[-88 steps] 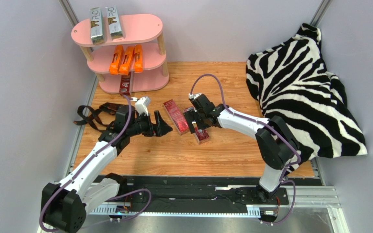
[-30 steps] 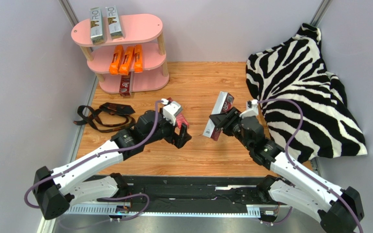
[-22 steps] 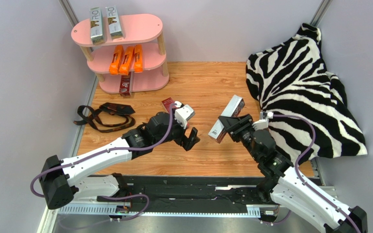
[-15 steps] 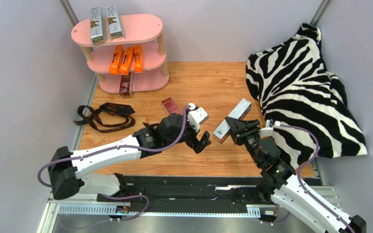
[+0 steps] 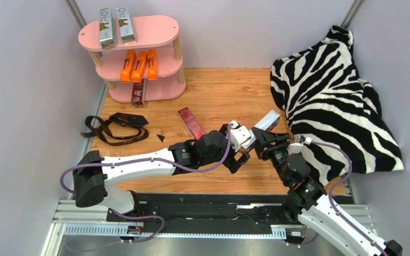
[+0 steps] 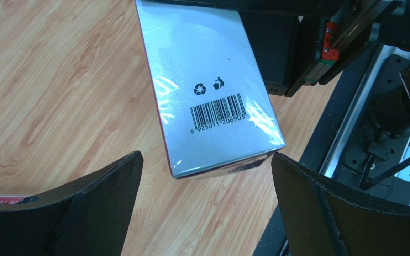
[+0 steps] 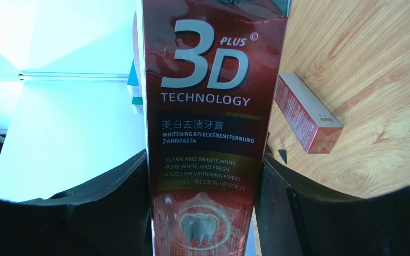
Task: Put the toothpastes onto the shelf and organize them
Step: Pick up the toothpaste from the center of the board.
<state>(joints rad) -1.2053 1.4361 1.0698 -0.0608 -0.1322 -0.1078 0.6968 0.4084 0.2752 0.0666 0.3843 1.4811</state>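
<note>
From above, the held carton (image 5: 267, 121) hangs over the bench (image 5: 228, 90) well away from the shelf (image 5: 153, 26) and on its zebra-cloth side. A loose carton (image 5: 191, 122) lies flat between the two. This looks like a hand-over. To do it well, the left claw (image 5: 243, 153) should slide further along the carton and close squarely on its broad faces before the right claw (image 5: 265, 140) lets go. The left arm stretches low and almost straight across the bench. The right arm is folded, elbow low, forearm angled toward the shelf. In the left wrist view, the left claw (image 6: 206, 159) is spread wide, its fingers (image 6: 100, 208) on either side of the held carton (image 6: 207, 80) and clear of it. Only the carton's barcode end sits between them, so the bite would be shallow. In the right wrist view, the right claw (image 7: 204, 165) grips the held carton (image 7: 207, 133) by its long edges, printed face toward the camera, with the loose carton (image 7: 306, 112) lying beyond it on the shelf side.
</note>
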